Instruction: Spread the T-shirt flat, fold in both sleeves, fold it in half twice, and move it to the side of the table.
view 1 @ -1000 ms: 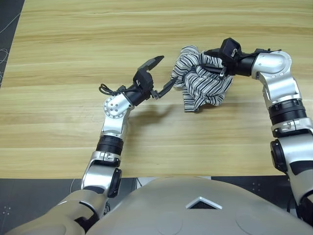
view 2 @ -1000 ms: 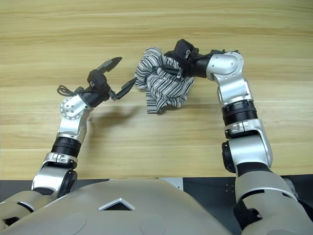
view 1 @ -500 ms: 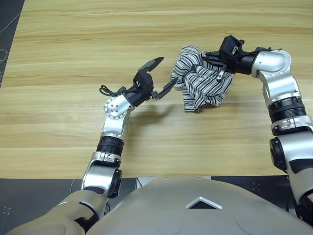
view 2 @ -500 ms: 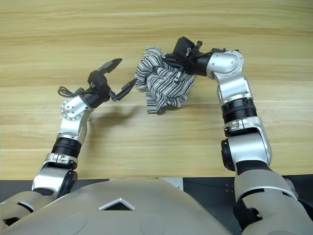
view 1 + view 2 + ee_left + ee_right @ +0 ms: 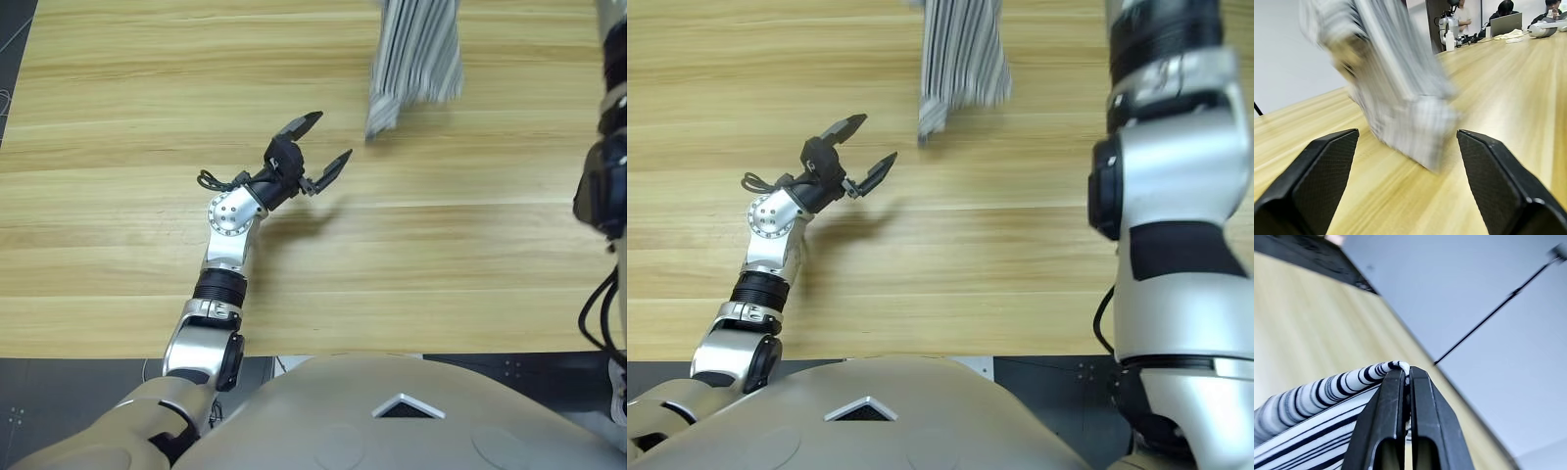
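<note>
Black-and-white striped T-shirt (image 5: 416, 49), light wood-grain table (image 5: 147, 98), black left claw (image 5: 331, 134), black right claw (image 5: 1406, 378)

The silver left arm (image 5: 223, 257) is stretched forward and low, its black two-finger left gripper (image 5: 330, 135) spread wide, while the silver right arm (image 5: 1171, 166) stands raised upright, its black right gripper (image 5: 1405, 382) pinched tight on the black-and-white striped T-shirt (image 5: 1312, 396).

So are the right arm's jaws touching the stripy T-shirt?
Touching. The right wrist view shows the right gripper with its jaws shut on a fold of the striped T-shirt, the cloth pinched between them.
</note>
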Controlling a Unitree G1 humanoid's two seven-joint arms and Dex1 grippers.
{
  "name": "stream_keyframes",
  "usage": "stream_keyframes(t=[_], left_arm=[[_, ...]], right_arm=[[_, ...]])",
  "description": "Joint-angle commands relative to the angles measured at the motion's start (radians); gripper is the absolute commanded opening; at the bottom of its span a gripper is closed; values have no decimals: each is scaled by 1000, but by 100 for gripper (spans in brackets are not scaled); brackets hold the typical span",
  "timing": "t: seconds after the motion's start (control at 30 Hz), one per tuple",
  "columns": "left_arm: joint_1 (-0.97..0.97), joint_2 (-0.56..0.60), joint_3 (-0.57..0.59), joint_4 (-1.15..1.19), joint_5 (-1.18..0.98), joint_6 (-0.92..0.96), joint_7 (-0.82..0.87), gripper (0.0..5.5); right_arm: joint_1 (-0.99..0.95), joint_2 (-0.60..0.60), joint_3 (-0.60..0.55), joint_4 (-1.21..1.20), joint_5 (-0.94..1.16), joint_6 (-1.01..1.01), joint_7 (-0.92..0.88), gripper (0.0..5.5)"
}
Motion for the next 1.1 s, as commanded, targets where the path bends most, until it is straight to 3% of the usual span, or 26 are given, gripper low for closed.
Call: stream_keyframes(t=[0.03,0.23,0.3,0.33,0.47,0.53,0.6,0.67,0.83,1.1], left_arm=[[-67,-4,20,66,9,-40,29,372],[-86,-9,25,100,2,-71,36,372],[-75,9,30,89,11,-86,40,372],[-65,28,44,69,-3,-85,33,372],[-19,158,158,-32,-110,-50,-7,372],[-31,252,235,30,-99,-48,47,372],[-29,317,285,82,-99,-49,68,372],[-4,335,311,63,-134,-36,44,372],[33,316,282,-22,-137,-20,16,372],[38,265,205,-145,-139,59,-13,372]], right_arm=[[-375,-24,-78,154,-11,-18,-118,13],[-460,-49,-178,181,36,-56,-75,13],[-388,-74,-196,144,66,-31,55,13],[-279,-98,-201,47,117,31,202,13],[494,-327,-166,-809,520,550,693,13],[834,-384,-79,-873,486,429,821,13],[1030,-375,34,-766,352,256,862,13],[1081,-336,88,-689,265,220,820,13],[1091,-288,113,-816,258,272,803,13],[1150,-283,79,-1231,565,529,884,13]])
